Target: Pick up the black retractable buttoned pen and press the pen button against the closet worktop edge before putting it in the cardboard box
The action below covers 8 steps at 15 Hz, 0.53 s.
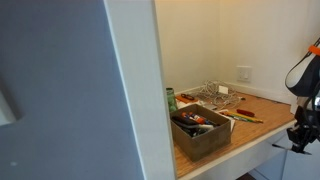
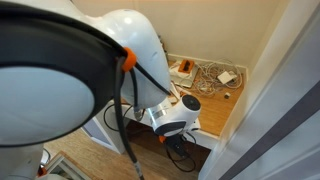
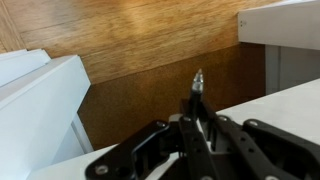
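My gripper (image 3: 195,122) is shut on the thin black pen (image 3: 196,95), whose metallic end sticks out past the fingertips. In an exterior view the gripper (image 1: 300,135) hangs just in front of the right end of the closet worktop edge (image 1: 250,145), slightly below the light-brown board. The brown cardboard box (image 1: 200,131) stands on the worktop near its front left, with several items inside; it does not show in the other exterior view (image 2: 182,70). Whether the pen touches the edge cannot be told.
A tangle of white cables (image 1: 220,93) lies at the back of the worktop, orange-red slim items (image 1: 246,117) to the right of the box, a dark can (image 1: 170,100) at the left. A grey panel (image 1: 60,90) and white walls flank the closet.
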Each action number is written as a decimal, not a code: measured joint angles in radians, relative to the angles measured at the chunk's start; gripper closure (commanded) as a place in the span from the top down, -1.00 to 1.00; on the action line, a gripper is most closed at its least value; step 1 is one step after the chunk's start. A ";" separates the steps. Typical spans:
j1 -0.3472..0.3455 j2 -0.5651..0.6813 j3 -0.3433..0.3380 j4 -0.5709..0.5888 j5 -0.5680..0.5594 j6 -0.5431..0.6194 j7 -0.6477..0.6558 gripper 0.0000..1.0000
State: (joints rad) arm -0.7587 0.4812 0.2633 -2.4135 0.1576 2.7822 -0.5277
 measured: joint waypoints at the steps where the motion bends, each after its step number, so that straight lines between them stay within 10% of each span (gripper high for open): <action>1: 0.011 0.005 -0.011 0.000 -0.001 0.020 -0.003 -0.94; 8: 0.007 0.021 -0.001 0.000 0.004 0.052 -0.032 -0.94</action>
State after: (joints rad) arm -0.7513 0.5021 0.2626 -2.4134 0.1617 2.8339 -0.5593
